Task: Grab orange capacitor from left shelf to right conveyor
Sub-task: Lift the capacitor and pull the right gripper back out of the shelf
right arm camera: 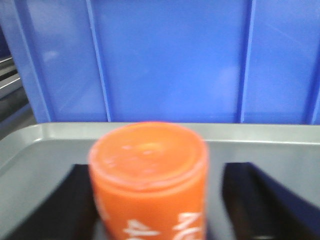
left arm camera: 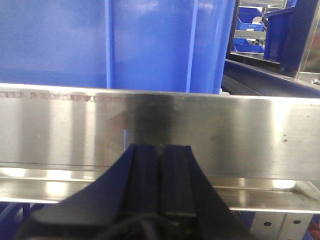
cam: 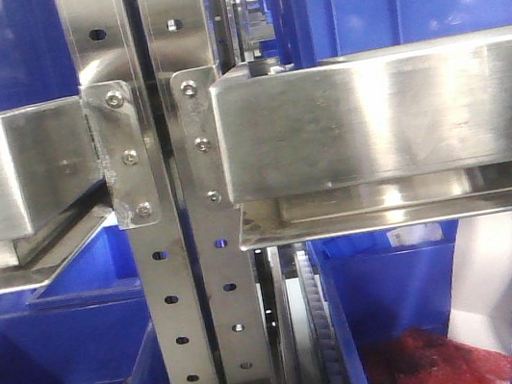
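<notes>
Left claw [left arm camera: 160,148] closed, empty, right claw [right arm camera: 161,172] wide open astride orange capacitor [right arm camera: 149,195]

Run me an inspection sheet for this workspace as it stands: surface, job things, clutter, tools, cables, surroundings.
Surface: grey tray with a rounded rim, under the capacitor.
Job's things: orange capacitor upright, blurred, white print partly readable; left shelf of stainless steel, with bolted brackets; conveyor not in view.
Clutter: dark red bags in the lower blue bin.
Grippers: left tool shut and empty, facing a steel rail; right tool looks open, fingers either side of the capacitor with a gap showing.
Cables: a dark one on the left gripper.
Surroundings: blue bin wall close behind the tray; more blue bins on far racks.
</notes>
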